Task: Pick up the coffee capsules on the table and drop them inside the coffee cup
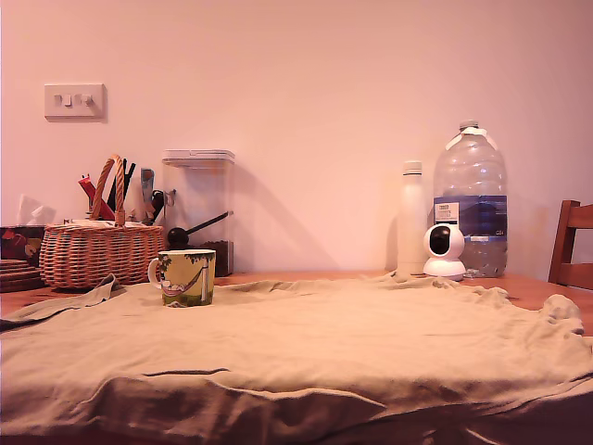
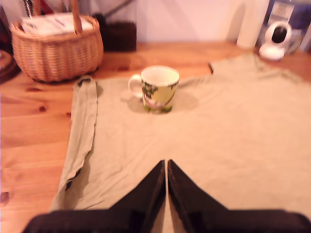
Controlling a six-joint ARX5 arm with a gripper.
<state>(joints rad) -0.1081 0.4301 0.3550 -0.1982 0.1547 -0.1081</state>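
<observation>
Capsule not visible in either view; progress undetermined.
Gripper point(image 2: 166, 167) pressed together, empty, hovering above cloth point(image 2: 218, 141) short of coffee cup point(image 2: 159, 89).

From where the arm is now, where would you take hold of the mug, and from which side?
Probably the coffee cup's rim wall opposite the handle, coming from above: it stands upright and open-topped on the cloth, handle toward the basket. The gripper looks shut, so open it first.
</observation>
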